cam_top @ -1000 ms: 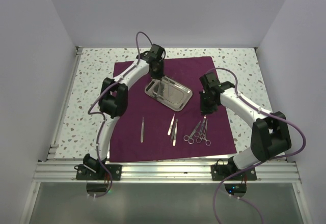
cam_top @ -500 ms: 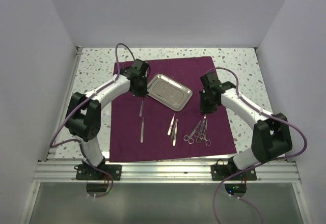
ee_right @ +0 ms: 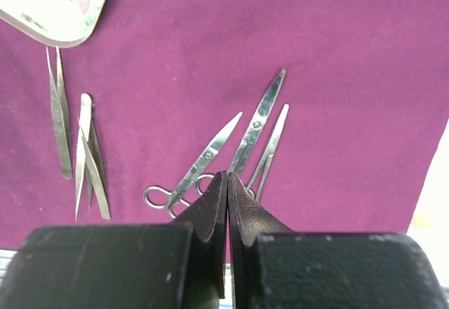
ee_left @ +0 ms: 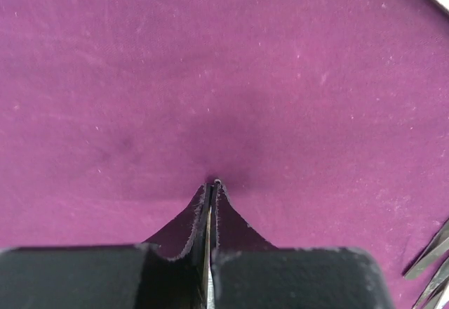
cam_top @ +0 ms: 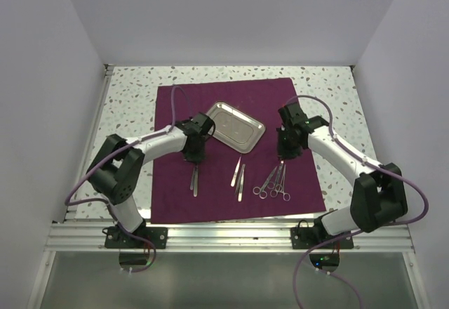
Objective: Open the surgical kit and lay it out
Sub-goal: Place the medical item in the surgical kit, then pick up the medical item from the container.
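Observation:
The dark purple cloth (cam_top: 295,105) lies spread flat. The steel tray (cam_top: 237,125) sits on its far middle. My left gripper (cam_top: 194,160) is low over the cloth's left part, shut on thin steel tweezers (ee_left: 208,253) that show as a sliver between its pads. More tweezers (cam_top: 194,184) lie just under and in front of it. Several pairs of tweezers (cam_top: 238,175) lie mid-cloth. Ring-handled instruments (cam_top: 273,182) lie to the right. My right gripper (cam_top: 283,156) is shut and empty, hovering just above them (ee_right: 231,147).
The cloth sits on a speckled white tabletop (cam_top: 126,112) inside white walls. An aluminium rail (cam_top: 224,235) runs along the near edge. The right wrist view shows the tray corner (ee_right: 56,3) and the mid-cloth tweezers (ee_right: 70,133).
My left arm has swung from the tray toward the near left, carrying tweezers down to the cloth beside the ones lying there. The right arm has hardly moved.

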### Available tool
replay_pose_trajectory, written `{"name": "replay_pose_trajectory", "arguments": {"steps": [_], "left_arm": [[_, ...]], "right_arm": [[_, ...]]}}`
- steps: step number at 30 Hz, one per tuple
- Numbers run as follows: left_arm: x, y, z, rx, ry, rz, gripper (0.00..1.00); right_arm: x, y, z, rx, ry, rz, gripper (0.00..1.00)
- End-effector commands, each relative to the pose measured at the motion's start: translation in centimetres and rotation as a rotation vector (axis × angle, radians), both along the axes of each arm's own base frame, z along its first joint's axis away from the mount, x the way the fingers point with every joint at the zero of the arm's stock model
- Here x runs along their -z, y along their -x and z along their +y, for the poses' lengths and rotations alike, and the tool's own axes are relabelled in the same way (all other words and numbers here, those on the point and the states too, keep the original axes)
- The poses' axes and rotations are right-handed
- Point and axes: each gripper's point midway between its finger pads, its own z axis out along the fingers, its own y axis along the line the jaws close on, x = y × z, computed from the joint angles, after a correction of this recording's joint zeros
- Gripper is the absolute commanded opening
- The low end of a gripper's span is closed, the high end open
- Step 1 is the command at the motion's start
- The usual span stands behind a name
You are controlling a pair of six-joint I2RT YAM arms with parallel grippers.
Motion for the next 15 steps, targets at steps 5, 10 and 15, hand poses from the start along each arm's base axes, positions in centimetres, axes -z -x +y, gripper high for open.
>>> {"name": "replay_pose_trajectory", "arguments": {"steps": [5, 10, 15], "left_arm": [[-2.5, -0.8, -0.2, -0.07, 0.019, -0.095, 0.29], [-4.8, -2.5, -0.8, -0.059, 0.013, -0.132, 0.39], [-7.4, -8.2, -4.0, 0.0, 0.018, -0.215, 0.38]], "right_arm": [[-0.4, 1.1, -0.8, 0.008, 0.0, -0.02, 0.0], [-0.7, 1.3, -1.1, 0.02, 0.009, -0.037, 0.0], [-0.7, 1.8, -1.0, 0.036, -0.011, -0.033, 0.0]]}}
